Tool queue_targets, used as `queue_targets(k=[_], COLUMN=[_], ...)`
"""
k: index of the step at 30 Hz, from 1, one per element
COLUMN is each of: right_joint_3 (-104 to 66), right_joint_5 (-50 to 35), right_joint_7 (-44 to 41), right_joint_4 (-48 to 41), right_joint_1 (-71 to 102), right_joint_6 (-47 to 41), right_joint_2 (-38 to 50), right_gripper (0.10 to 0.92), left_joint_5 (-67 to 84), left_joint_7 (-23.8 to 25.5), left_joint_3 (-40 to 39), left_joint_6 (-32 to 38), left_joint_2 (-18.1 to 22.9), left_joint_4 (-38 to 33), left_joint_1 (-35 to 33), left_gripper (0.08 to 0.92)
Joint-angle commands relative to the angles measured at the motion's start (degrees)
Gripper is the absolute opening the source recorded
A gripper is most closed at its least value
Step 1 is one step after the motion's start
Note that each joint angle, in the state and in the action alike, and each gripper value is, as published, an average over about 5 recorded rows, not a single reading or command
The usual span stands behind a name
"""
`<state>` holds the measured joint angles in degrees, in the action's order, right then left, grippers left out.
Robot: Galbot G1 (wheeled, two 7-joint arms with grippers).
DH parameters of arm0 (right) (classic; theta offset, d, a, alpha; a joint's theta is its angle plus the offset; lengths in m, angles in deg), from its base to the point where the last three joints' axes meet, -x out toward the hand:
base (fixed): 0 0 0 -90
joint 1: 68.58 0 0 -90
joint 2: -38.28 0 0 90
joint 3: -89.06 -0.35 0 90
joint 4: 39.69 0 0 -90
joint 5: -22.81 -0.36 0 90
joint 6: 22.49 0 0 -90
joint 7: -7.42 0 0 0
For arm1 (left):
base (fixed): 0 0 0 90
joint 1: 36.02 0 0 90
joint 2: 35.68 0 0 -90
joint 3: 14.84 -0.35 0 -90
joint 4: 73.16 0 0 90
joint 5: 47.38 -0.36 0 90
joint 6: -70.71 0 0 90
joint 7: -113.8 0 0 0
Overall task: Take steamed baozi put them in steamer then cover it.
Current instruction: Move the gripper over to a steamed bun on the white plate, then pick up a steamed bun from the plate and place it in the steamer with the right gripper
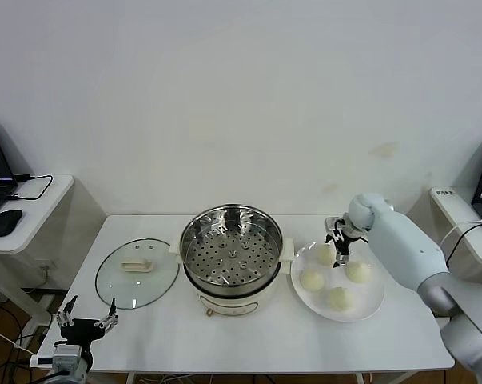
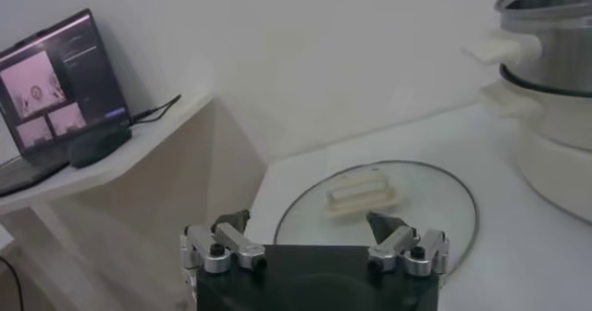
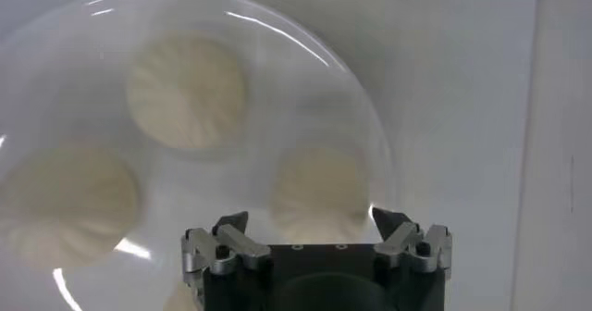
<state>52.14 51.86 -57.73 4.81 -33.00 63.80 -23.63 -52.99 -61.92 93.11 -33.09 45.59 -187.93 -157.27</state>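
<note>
Buns sit on the white plate (image 1: 367,308) at the steamer's three o'clock side, four of them; none is in the pot yet. The right gripper (image 1: 337,242) hangs over the plate's twelve o'clock edge, above the far baozi (image 3: 319,192), with its jaws spread wide and nothing held.

To do this pick well, I would centre the open jaws on that bun so it sits evenly between them, descend straight, and close gently, since the soft dough will likely dent or slip under a hard squeeze.

The steamer (image 1: 232,254) stands uncovered at table centre, its perforated tray bare. The cover (image 1: 137,272) lies flat at the steamer's nine o'clock. The left gripper (image 1: 85,320) waits near the table's seven o'clock corner, wide open and holding nothing.
</note>
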Motion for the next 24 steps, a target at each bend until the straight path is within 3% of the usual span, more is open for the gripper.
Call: queue_targets(k=[1,11,18,24], right_joint_3=[0.2,-0.3,-0.1,3.0], right_joint_5=[-0.5,-0.6,-2.4,-9.2], right_joint_7=[1.0,1.2,0.5,-0.8], right_joint_4=[-0.7,-1.8,-0.6,3.4], right_joint_1=[-0.1,0.0,-0.7,-4.9], right_joint_6=[-0.3,-0.5,-1.0,-2.4], right_joint_2=[-0.2,-0.2,1.0,4.5], right_gripper=[0.817,0.605,0.594,0.594], left_joint_5=[0.0,0.0,-0.1,-0.4], left_joint_7=[0.0,-0.1,-0.1,-0.1], left_joint_3=[0.0,0.2,0.1,-0.1], left_joint_6=[0.0,0.0,-0.1,-0.2], left_joint_2=[0.1,0.2,0.4,0.4], left_joint_4=[0.1,0.7,0.6,0.6], left_joint_1=[0.0,0.1,0.0,0.2], left_gripper=[0.823,0.823,0.823,0.823])
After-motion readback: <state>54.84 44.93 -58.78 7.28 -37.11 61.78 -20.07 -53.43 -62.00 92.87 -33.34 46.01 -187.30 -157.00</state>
